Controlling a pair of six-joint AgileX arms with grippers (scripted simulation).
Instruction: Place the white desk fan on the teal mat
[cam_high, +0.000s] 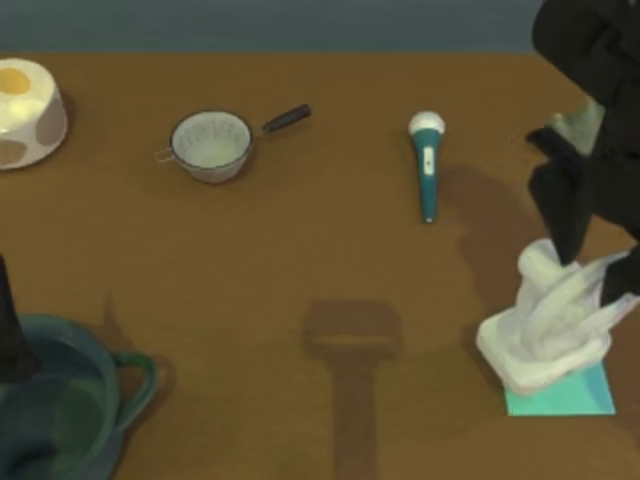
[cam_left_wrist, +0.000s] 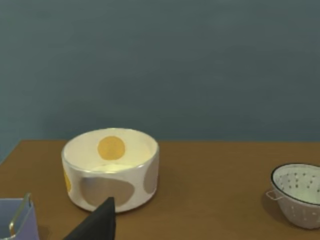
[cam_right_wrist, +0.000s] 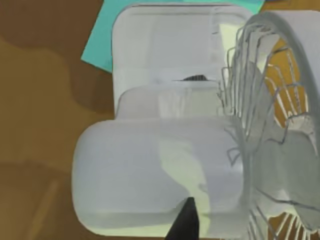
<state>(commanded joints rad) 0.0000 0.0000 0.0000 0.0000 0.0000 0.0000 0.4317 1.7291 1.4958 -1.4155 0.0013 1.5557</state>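
My right claw (cam_high: 572, 262) is down near the tabletop's (cam_high: 330, 240) right edge, toward the front corner, right at the white desk fan (cam_high: 548, 330). I cannot tell from any view whether it is clamped on the fan or has let go; the right wrist view shows only one dark fingertip (cam_right_wrist: 185, 220) against the fan's rounded motor housing. The fan's square base overlaps the teal mat (cam_high: 575, 400), which pokes out from under it on the front and right sides. In the right wrist view the grilled head sits beside the housing, brownish inside, with the mat's corner visible beyond the base.

My left arm sits at the front left corner, over the large dark teal pot (cam_high: 60, 410); its claw (cam_left_wrist: 97, 225) shows only a dark tip, so I cannot tell its state either.

Along the back edge stand a spotted white bowl (cam_high: 25, 110), a small white colander (cam_high: 212, 145) and a white-and-teal microphone (cam_high: 427, 165).
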